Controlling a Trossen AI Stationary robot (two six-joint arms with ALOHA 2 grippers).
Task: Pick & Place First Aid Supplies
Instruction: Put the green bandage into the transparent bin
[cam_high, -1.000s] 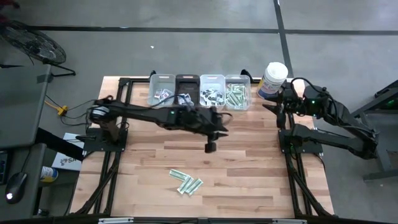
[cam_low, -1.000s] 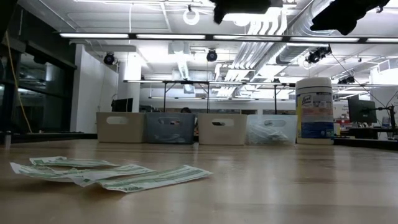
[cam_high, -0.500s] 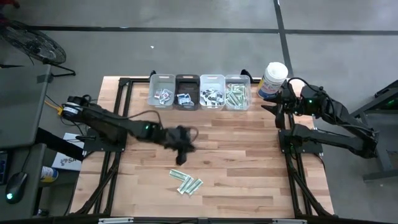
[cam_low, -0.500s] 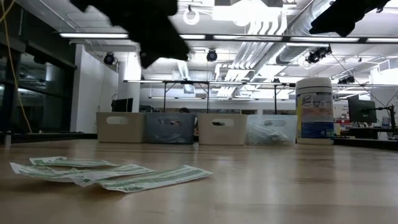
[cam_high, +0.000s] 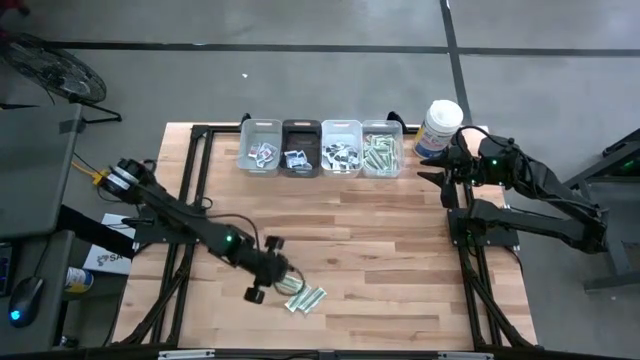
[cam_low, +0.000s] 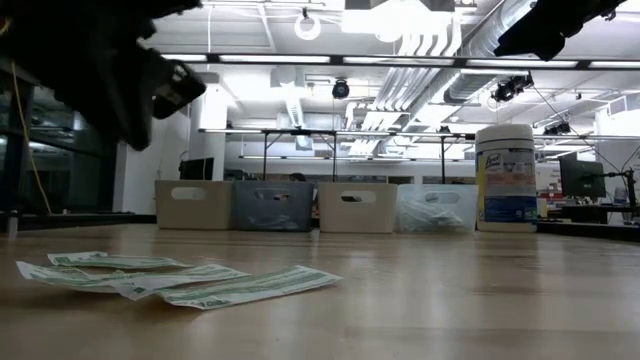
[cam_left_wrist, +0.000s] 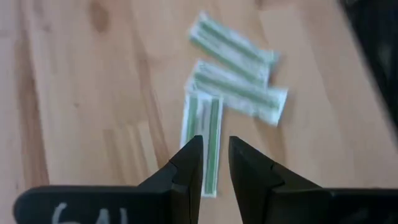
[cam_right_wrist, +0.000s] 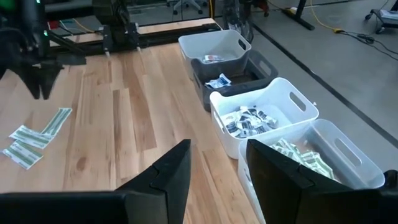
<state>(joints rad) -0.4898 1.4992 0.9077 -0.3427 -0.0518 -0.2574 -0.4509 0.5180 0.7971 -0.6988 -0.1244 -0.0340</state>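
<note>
Three narrow green-and-white packets (cam_high: 301, 293) lie flat on the wooden table near its front edge, also seen in the left wrist view (cam_left_wrist: 235, 81) and the low view (cam_low: 180, 282). My left gripper (cam_left_wrist: 215, 146) hovers above them, slanting down, its fingers a narrow gap apart with nothing between them; it touches no packet. In the high view it (cam_high: 277, 281) stands at the pile's left end. My right gripper (cam_right_wrist: 214, 158) waits open at the table's far right (cam_high: 441, 170), holding nothing.
Four small bins (cam_high: 321, 148) stand in a row at the table's far edge, holding packets. A tall white canister (cam_high: 441, 125) stands to their right, by the right arm. Bare wood lies between the bins and the pile.
My left gripper has swung from just in front of the bins toward the table's near edge and to the left, sinking and tipping further down, and now hangs over the green-and-white packets. The packets have not moved.
</note>
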